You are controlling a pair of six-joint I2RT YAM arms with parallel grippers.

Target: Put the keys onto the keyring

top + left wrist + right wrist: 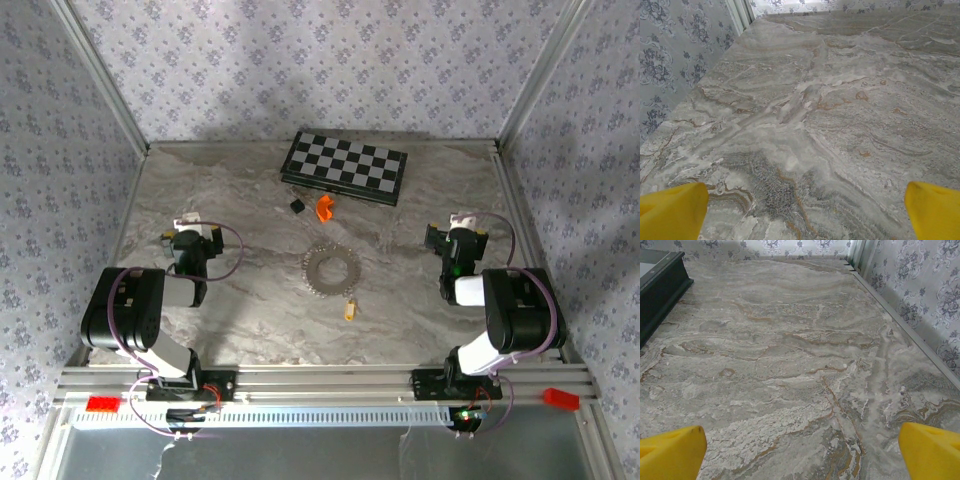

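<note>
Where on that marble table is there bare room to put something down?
Bare marble table lies along the near edge, and in the far left corner beside the black-and-white chessboard. The middle is crowded: silvery chain loop, tiny yellow key, orange curved piece, small black cube.

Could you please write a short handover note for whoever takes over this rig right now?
Left gripper: open, empty, over bare table left of the job's things.
Right gripper: open, empty, over bare table on the right.
Keyring: lies flat as a loop mid-table, between the two arms.
Key: on the table just nearer the arms than the keyring, apart from it.
Chessboard, orange curved piece and black cube: farther back.
Done: nothing yet; neither thing is held.
Left: pick up the key, steady the keyring, put the key on it.
</note>
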